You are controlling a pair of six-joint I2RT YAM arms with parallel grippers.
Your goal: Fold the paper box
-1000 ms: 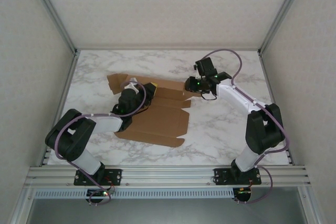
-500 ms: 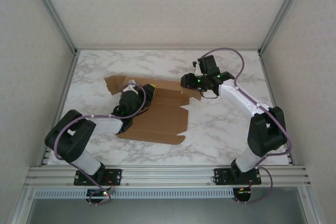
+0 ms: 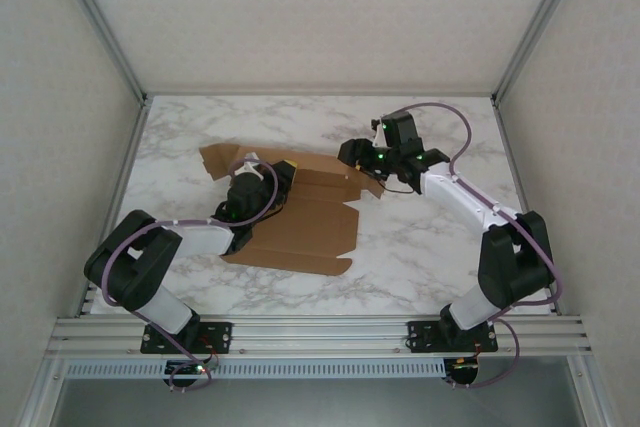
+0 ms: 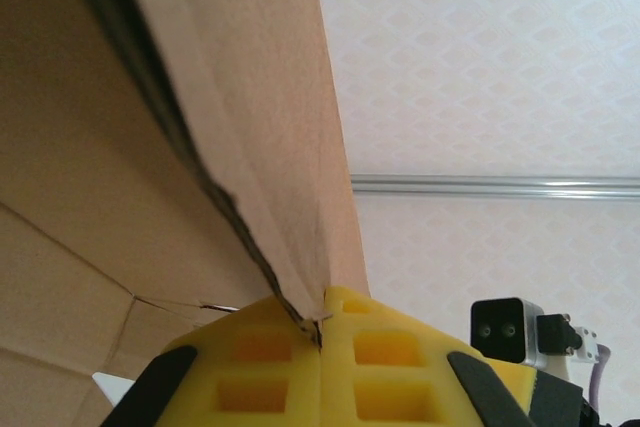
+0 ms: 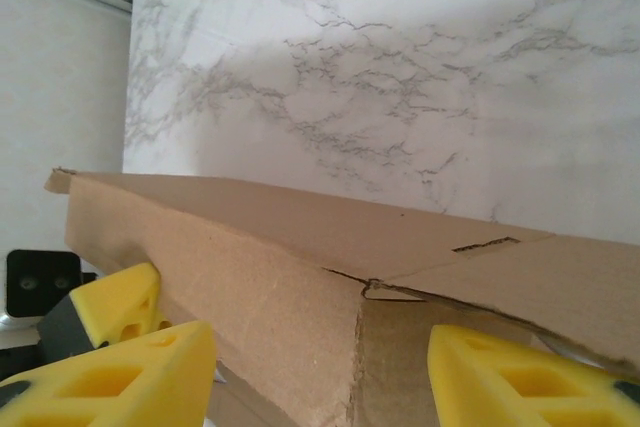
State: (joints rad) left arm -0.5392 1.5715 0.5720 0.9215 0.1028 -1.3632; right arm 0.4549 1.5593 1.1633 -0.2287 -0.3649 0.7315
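The paper box (image 3: 300,227) is a brown die-cut cardboard sheet lying left of the table's middle, its far strip raised as a wall. My left gripper (image 3: 285,175) is shut on that wall. In the left wrist view its yellow fingertips (image 4: 270,367) press together on the cardboard's edge (image 4: 250,147). My right gripper (image 3: 350,155) hovers at the wall's right end. In the right wrist view it (image 5: 320,377) stands open, its yellow fingers (image 5: 120,382) apart on either side of the folded cardboard corner (image 5: 300,287), not pressing it.
The marble table (image 3: 430,237) lies bare to the right of the sheet. Aluminium frame posts (image 3: 100,27) and white walls enclose the table. The left gripper's yellow finger (image 5: 110,307) shows in front of the cardboard in the right wrist view.
My right gripper's jaws have spread apart, letting go of the cardboard, and it has edged left. The sheet slid slightly left. The left gripper keeps its pinch.
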